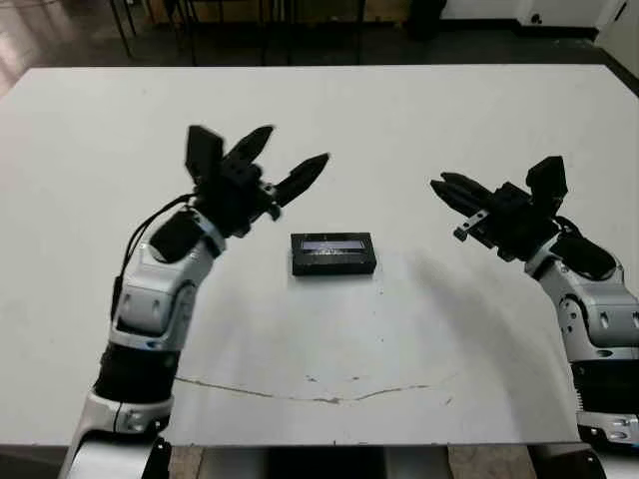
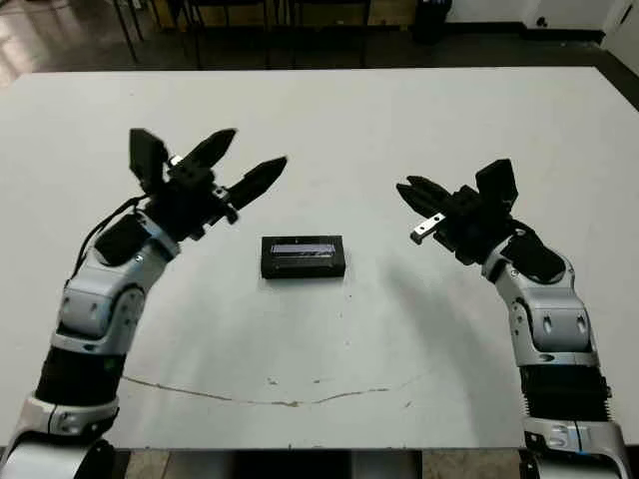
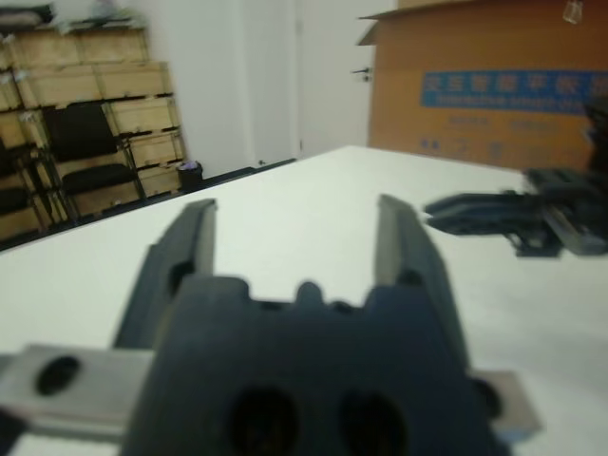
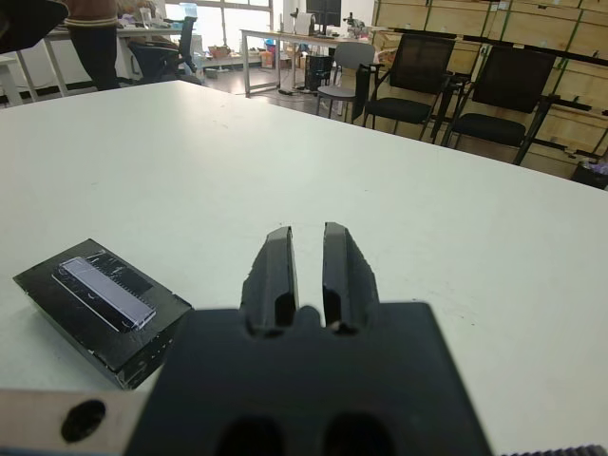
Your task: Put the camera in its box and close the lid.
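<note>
The box (image 1: 333,264) sits at the table's middle as a small black block. The lid (image 1: 333,242), black with a pale grey stripe, lies flat on top of it and covers it, as the right wrist view shows of the lid (image 4: 103,284). The camera is hidden. My left gripper (image 1: 292,150) hangs open above the table, up and to the left of the box, with nothing between its fingers (image 3: 180,256). Off to the box's right, my right gripper (image 1: 440,186) is raised and shut on nothing, its fingers (image 4: 278,266) side by side with a thin slit between them.
A thin brown crack line (image 1: 300,392) runs across the white table near its front edge. Chairs (image 4: 494,90) and desks stand beyond the table. A large cardboard carton (image 3: 484,85) is behind it, and a person (image 4: 90,33) stands far off.
</note>
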Controlling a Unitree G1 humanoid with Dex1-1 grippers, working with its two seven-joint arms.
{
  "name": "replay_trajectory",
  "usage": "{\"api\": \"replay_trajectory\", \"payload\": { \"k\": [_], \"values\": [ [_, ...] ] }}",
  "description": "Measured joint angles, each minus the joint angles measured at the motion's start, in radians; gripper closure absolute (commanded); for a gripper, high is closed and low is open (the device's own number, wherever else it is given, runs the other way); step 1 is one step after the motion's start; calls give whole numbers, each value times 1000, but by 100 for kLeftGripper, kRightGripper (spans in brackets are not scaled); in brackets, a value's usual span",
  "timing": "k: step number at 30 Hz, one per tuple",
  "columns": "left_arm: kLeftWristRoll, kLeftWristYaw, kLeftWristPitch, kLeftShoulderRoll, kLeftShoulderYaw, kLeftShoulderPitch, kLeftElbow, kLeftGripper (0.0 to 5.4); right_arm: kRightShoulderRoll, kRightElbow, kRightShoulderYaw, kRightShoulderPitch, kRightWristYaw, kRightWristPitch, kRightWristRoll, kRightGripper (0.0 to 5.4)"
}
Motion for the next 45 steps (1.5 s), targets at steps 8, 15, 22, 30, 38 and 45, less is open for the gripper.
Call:
{"api": "replay_trajectory", "payload": {
  "k": [8,15,22,30,38,45],
  "values": [
    [166,17,71,-5,-179,-54,96,537,0,-24,0,4,-18,1,-1,540],
    [291,-38,183,70,-304,-58,180,537,1,-31,0,8,-24,1,-1,540],
    [337,-79,175,95,-356,-86,256,537,3,-25,6,9,-17,-1,-1,540],
    [282,-134,197,161,-268,-1,133,537,2,-3,7,8,-8,-5,-1,540],
    [36,-26,-15,75,45,166,-50,537,37,10,-13,9,-45,-37,8,540],
    [21,161,-191,49,230,133,-8,537,141,-116,-22,59,-308,-105,-99,540]
  ]
}}
